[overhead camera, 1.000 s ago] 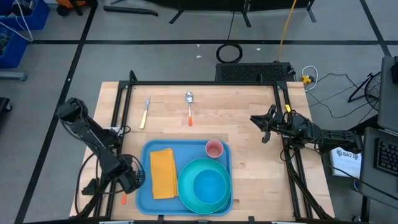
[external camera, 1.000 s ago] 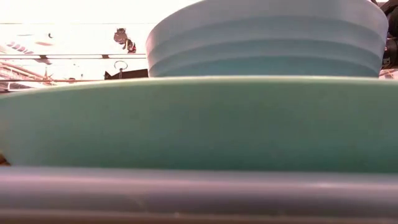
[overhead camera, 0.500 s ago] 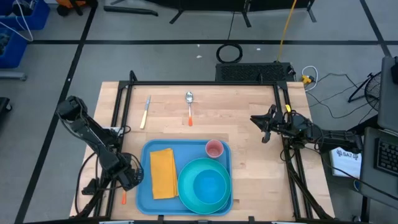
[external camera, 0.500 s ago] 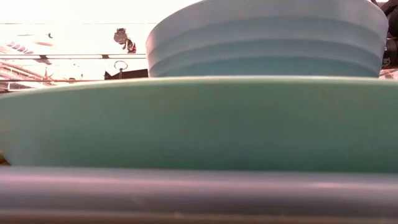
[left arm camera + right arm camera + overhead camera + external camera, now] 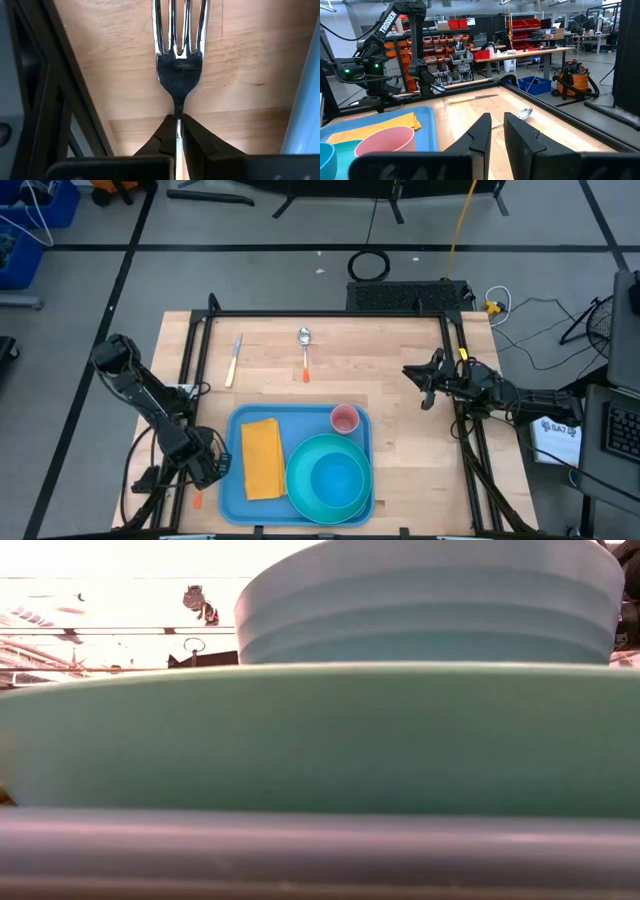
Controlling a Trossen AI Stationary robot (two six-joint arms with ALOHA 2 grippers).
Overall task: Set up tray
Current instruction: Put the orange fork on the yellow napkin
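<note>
Looking down, we see the tray (image 5: 302,468), big, flat and light blue, at the near edge of the wooden table (image 5: 390,370). It holds a yellow cloth (image 5: 262,459), a pink cup (image 5: 344,419) and a green plate (image 5: 300,480). Our left gripper (image 5: 178,131) pinches a fork (image 5: 180,55) beside the tray. Our right gripper (image 5: 497,131) waits, a little apart. Shelves with red bins (image 5: 460,23) fill the room.

The tray (image 5: 300,423) in front of me is a large, flat, light-blue plastic rectangle with rounded corners and a raised rim. It lies level on the table (image 5: 390,360), at the near edge and about midway between my two arms, its long sides running across. From table height its near rim (image 5: 320,850) shows as a pale band across the whole width. One short edge (image 5: 305,90) shows past my left wrist.
</note>
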